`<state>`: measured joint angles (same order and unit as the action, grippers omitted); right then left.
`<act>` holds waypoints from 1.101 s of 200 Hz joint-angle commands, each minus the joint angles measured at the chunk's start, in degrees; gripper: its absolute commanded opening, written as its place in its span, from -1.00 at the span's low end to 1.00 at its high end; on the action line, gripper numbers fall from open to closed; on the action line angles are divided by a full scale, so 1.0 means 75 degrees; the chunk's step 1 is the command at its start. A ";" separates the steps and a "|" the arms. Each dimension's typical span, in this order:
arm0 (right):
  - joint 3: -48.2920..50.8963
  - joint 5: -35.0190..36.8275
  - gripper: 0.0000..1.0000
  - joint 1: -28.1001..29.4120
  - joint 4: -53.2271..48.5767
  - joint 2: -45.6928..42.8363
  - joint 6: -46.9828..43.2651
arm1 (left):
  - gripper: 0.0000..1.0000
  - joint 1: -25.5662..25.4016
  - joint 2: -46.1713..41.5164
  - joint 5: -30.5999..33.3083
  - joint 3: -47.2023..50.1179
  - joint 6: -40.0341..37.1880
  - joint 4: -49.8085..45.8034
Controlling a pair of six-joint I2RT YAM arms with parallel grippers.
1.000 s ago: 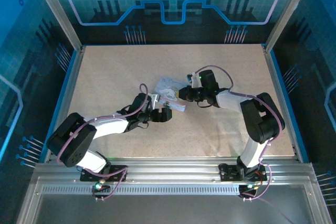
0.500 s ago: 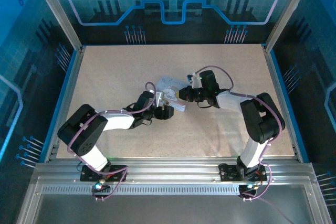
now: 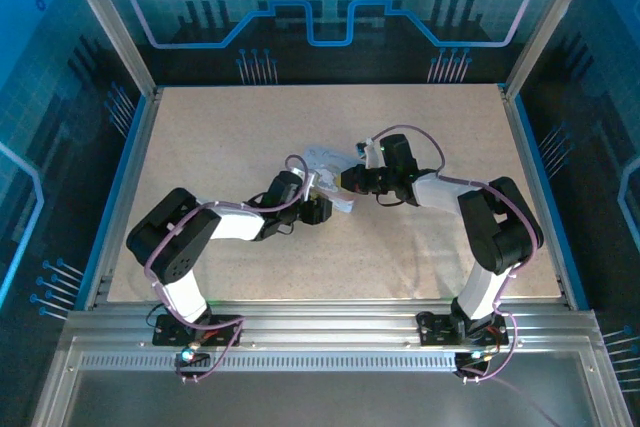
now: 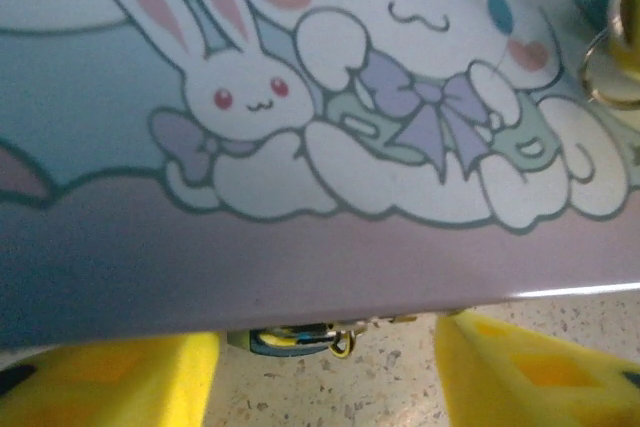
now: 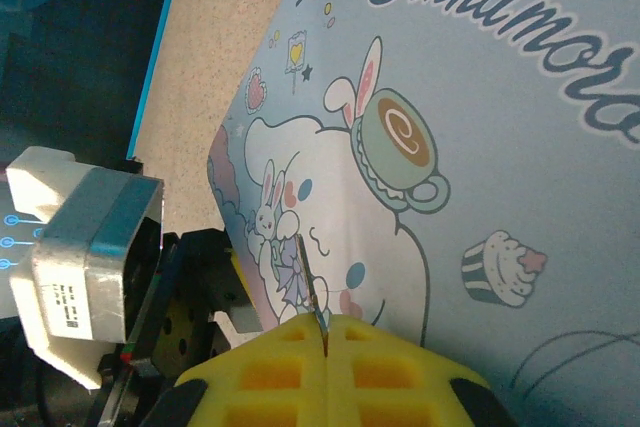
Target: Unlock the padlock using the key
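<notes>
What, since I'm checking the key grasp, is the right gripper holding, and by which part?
The right gripper holds the key by its base end, pinched between the shut pads; the blade protrudes.

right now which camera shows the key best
Right wrist: the key pokes out as a thin dark sliver from the shut right tool, against the tin. In the top view it is too small to tell; the left wrist view sits too close on the tin to pick it out.
</notes>
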<state>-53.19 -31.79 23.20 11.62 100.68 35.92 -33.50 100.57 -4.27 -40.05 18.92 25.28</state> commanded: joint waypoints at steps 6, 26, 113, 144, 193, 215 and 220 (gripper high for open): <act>0.0155 0.0175 -1.00 0.0018 -0.0805 0.0141 -0.0149 | 0.06 -0.0043 0.0136 -0.0073 -0.0177 -0.0125 0.0288; 0.0166 0.0164 -1.00 0.0030 -0.0787 0.0146 -0.0137 | 0.01 -0.0045 0.0200 -0.0052 -0.0156 -0.0096 0.0363; 0.0200 0.0173 -1.00 0.0028 -0.0775 0.0122 -0.0137 | -0.12 -0.0045 0.0420 -0.0098 -0.0120 -0.0001 0.0573; 0.0181 0.0150 -1.00 0.0028 -0.0768 0.0143 -0.0126 | -0.16 -0.0068 0.0471 -0.0116 -0.0156 -0.0001 0.0613; 0.0178 0.0140 -1.00 0.0029 -0.0756 0.0167 -0.0114 | -0.18 -0.0107 0.0484 -0.0093 -0.0179 -0.0016 0.0626; 0.0178 0.0134 -1.00 0.0046 -0.0734 0.0163 -0.0102 | -0.16 -0.0137 0.0480 -0.0078 -0.0191 -0.0024 0.0614; 0.0178 0.0135 -1.00 0.0044 -0.0740 0.0166 -0.0102 | -0.16 -0.0142 0.0478 -0.0081 -0.0191 -0.0020 0.0614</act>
<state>-53.19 -31.79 23.22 11.62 100.68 35.90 -33.56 102.61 -3.86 -40.05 19.11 27.70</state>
